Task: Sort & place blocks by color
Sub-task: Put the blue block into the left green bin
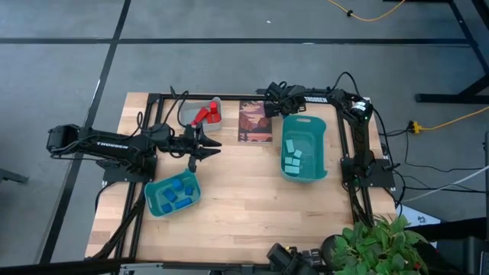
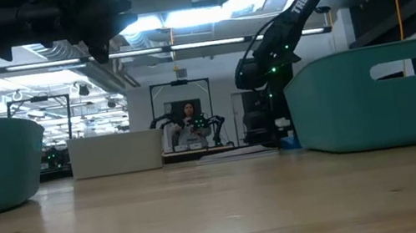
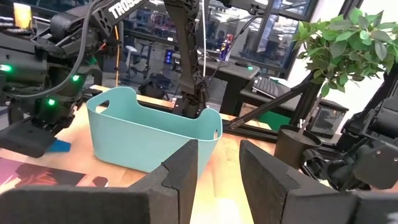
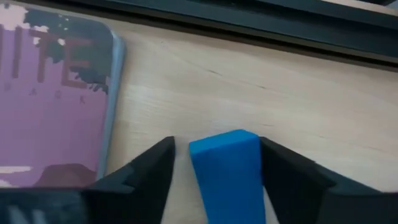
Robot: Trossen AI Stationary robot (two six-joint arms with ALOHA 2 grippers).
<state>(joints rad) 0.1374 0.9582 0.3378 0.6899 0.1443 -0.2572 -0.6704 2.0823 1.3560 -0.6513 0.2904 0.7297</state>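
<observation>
Looking down from the high view, the card is our landmark: the right gripper sits just beside the card's far right corner, the big bin of cyan blocks lies to its right, the grey bin with red blocks to its left, and the small bin of blue blocks well apart to its near left. The left gripper hangs left of the card, over bare table above the small bin. Most blocks look sorted already, by my reading. Down at the low view, the right arm reaches to the table just beside the big bin, a blue scrap at its foot. Left wrist view now: the left fingers stand part-spread, nothing between them, the big bin ahead. Right wrist view, and here's the action: a blue block lies on the wood just beside the card, between the right fingers, which are spread around it with a gap on one side, not yet pinching. That looks like the last stray; it belongs in the small bin.
</observation>
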